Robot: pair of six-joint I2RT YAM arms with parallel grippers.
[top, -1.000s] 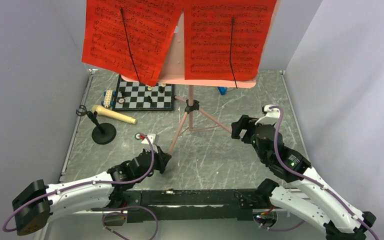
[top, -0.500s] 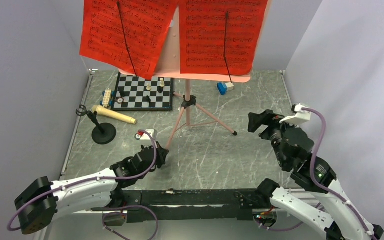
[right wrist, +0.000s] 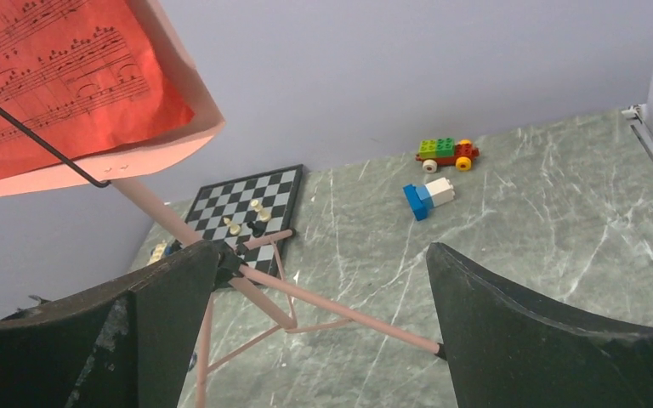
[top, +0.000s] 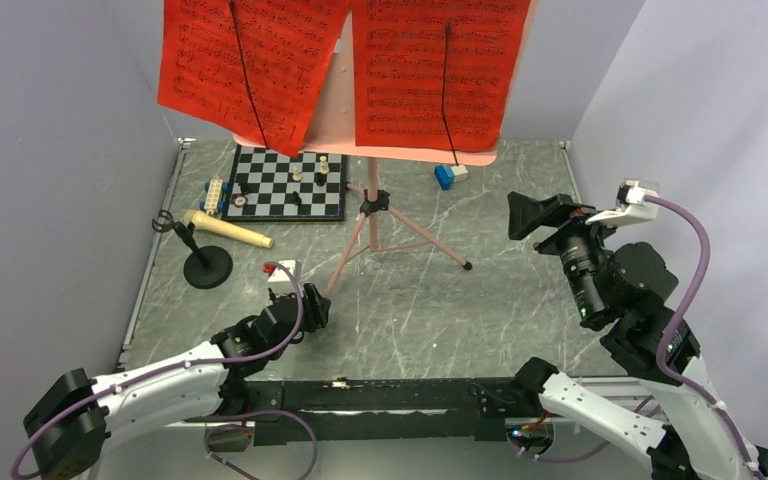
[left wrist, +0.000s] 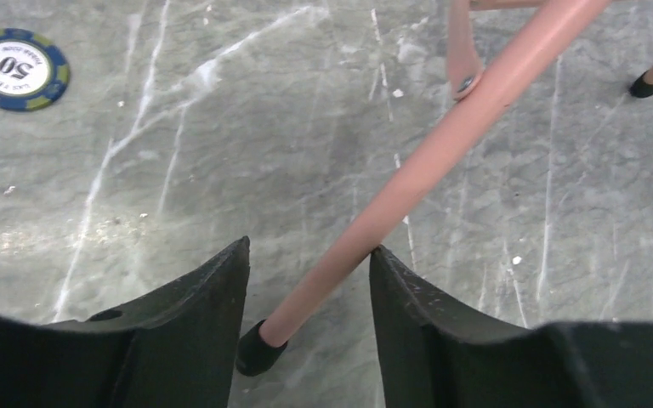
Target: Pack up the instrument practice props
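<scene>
The pink music stand (top: 367, 208) is upright at mid-table. Two red sheet-music pages (top: 245, 60) sit on its desk under black wire holders. My left gripper (top: 318, 300) is low at the stand's near leg. In the left wrist view the left gripper (left wrist: 308, 255) is open, and the pink leg (left wrist: 425, 166) runs between the fingers, brushing the right one, its black foot on the table. My right gripper (top: 525, 215) hangs wide open above the right side, empty, facing the stand's right leg (right wrist: 340, 310). The cream microphone (top: 225, 230) lies by its black round-base stand (top: 207, 268) at the left.
A chessboard (top: 285, 185) with pieces lies behind the tripod. Toy bricks sit near it: a blue-and-white one (right wrist: 429, 195), a small wheeled one (right wrist: 446, 153) and another brick (top: 217, 192) left of the board. A poker chip (left wrist: 15, 70) lies ahead of my left gripper. Grey walls close in on three sides.
My left gripper has opened around the stand's near leg. The stand has shifted slightly left. My right arm has risen and swung right, away from the stand's right leg.
</scene>
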